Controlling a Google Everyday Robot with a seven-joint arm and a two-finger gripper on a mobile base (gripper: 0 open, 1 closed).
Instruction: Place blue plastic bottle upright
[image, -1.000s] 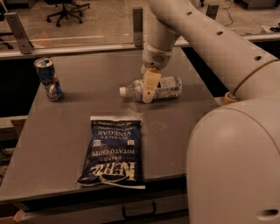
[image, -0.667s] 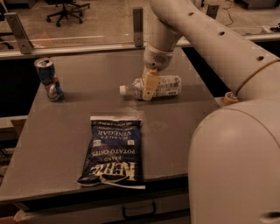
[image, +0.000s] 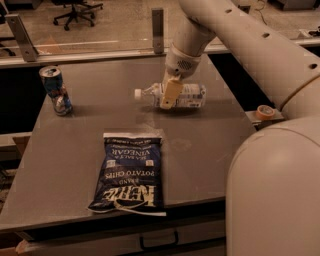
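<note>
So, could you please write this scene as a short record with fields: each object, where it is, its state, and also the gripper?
table: grey top, carries all three objects
blue plastic bottle: lying on its side at the far middle of the table, white cap pointing left; not yet upright
gripper: down at the bottle, across its middle
can: upright, far left of the table
chip bag: lying flat near the front edge, apart from the bottle

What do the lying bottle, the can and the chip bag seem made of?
The blue plastic bottle, with the gripper at its middle: clear plastic, see-through, white cap. The can: likely metal, shiny top rim. The chip bag: probably glossy film, creased, catching light.
</note>
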